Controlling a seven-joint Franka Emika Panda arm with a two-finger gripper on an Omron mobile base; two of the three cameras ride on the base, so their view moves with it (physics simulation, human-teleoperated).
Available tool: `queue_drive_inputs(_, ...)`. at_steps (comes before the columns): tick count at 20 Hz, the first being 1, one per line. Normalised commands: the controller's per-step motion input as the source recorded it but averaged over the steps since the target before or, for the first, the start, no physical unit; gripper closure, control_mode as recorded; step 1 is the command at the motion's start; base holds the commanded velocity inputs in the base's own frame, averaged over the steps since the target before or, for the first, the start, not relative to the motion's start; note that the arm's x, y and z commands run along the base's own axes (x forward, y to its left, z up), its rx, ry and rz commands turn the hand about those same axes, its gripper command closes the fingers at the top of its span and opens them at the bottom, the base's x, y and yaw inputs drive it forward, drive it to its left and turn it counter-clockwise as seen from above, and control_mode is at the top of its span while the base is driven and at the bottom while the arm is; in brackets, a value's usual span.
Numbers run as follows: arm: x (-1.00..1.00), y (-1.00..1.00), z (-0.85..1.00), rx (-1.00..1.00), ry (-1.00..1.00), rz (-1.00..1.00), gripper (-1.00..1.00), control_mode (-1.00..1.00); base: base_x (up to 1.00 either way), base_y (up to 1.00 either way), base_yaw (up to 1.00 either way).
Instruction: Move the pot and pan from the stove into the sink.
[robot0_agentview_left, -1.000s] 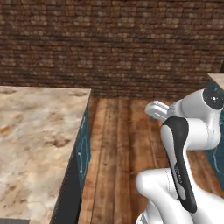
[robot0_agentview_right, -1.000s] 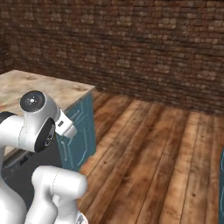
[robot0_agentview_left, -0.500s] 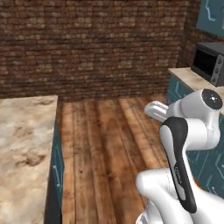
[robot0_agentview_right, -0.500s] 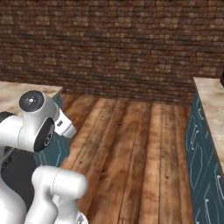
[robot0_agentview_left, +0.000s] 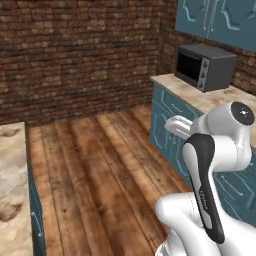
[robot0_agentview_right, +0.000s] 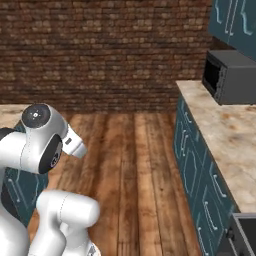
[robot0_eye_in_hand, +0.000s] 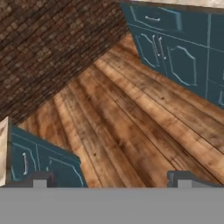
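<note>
The pot, the pan and the sink are out of view. A grey steel corner (robot0_agentview_right: 246, 234) with a dark knob pokes in at the bottom right of the right base view; I cannot tell whether it belongs to the stove. My gripper (robot0_eye_in_hand: 112, 180) is open, with its two dark fingertips (robot0_eye_in_hand: 43, 178) far apart and nothing between them. It points down at bare wooden floor (robot0_eye_in_hand: 131, 113) between two runs of teal cabinets. My white arm (robot0_agentview_left: 215, 165) is folded up close to the base.
A dark microwave (robot0_agentview_left: 205, 65) stands on a stone counter (robot0_agentview_right: 225, 125) over teal cabinets (robot0_agentview_left: 170, 125) on the right. Another stone counter (robot0_agentview_left: 10, 200) edges in at the left. A brick wall (robot0_agentview_right: 100, 50) closes the room behind the open wooden floor (robot0_agentview_left: 100, 165).
The whole picture has swung right as the base turned: the left counter slid off toward the left edge and the right counter with the microwave came in. The gripper stayed open.
</note>
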Motion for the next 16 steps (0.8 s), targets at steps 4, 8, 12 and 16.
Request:
queue_drive_inputs(4, 0.00, 0.00, 0.00, 0.00, 0.00, 0.00, -1.00, 1.00, 0.02, -0.09, -0.39)
queue_drive_inputs(8, 0.00, 0.00, 0.00, 0.00, 0.00, 0.00, -1.00, 1.00, 0.01, -0.09, -0.39)
queue_drive_inputs(12, 0.00, 0.00, 0.00, 0.00, 0.00, 0.00, -1.00, 1.00, 0.02, -0.10, -0.39)
queue_drive_inputs(16, 0.00, 0.00, 0.00, 0.00, 0.00, 0.00, -1.00, 1.00, 0.02, -0.10, -0.39)
